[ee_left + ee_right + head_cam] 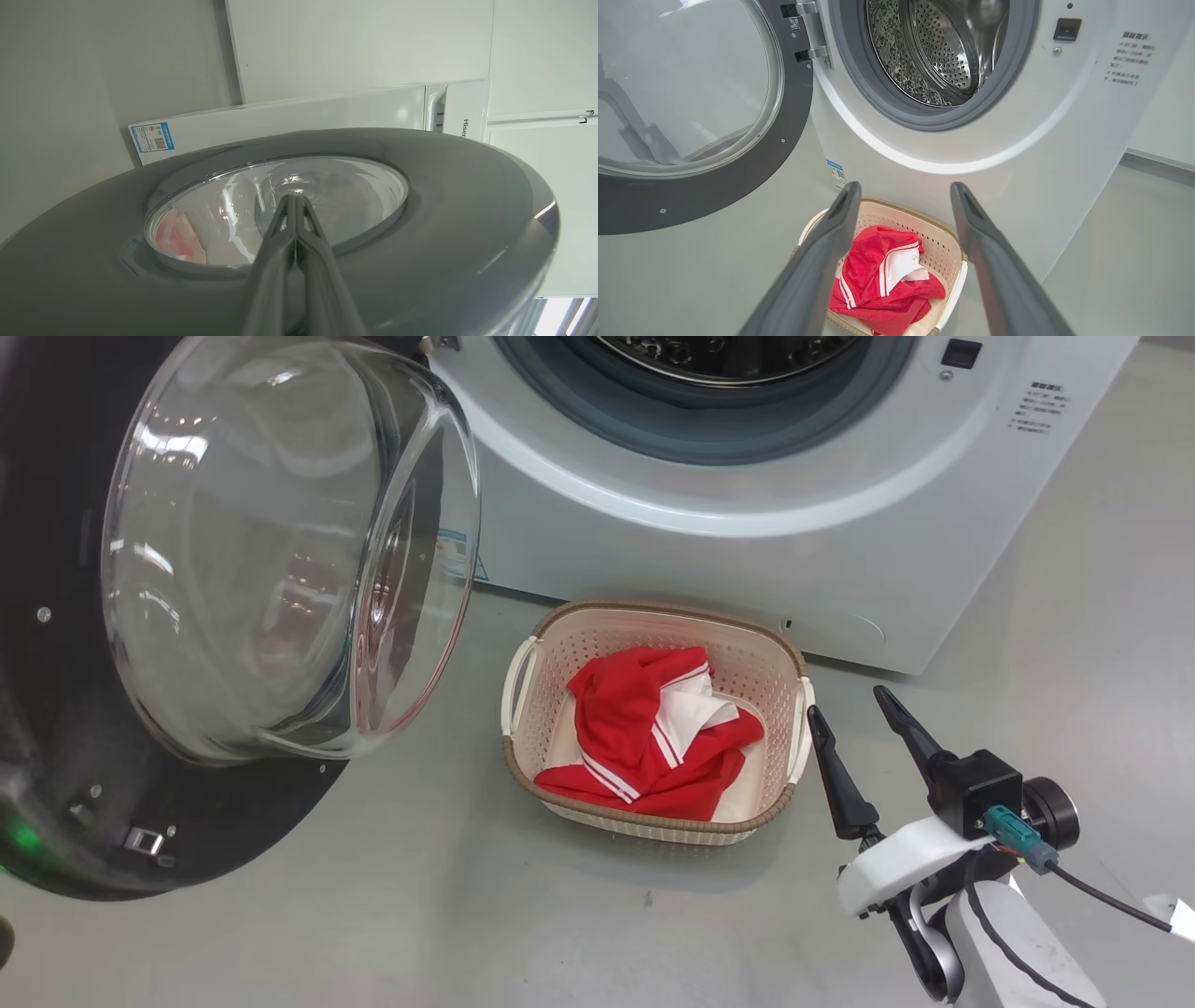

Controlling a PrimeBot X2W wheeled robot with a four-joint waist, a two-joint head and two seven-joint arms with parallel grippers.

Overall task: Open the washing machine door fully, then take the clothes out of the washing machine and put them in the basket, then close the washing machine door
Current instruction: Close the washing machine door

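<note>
1. Now: clothes [644,737] (red, white stripes) lie bunched inside the basket [747,658], below its brown rim.
2. Said basket stands on the floor [373,896], just in front of the washing machine [747,569], beneath the drum opening [943,51].
3. Open wide: washing machine door [233,551], standing to the left, glass bowl bulging towards the basket.
4. Robot's right fingers [836,770] are spread apart, released, just right of the basket, pointing at the machine.
5. Robot's left fingers [275,252] are clenched together, gripping nothing, tips over the door's outer glass; contact cannot be told.
</note>
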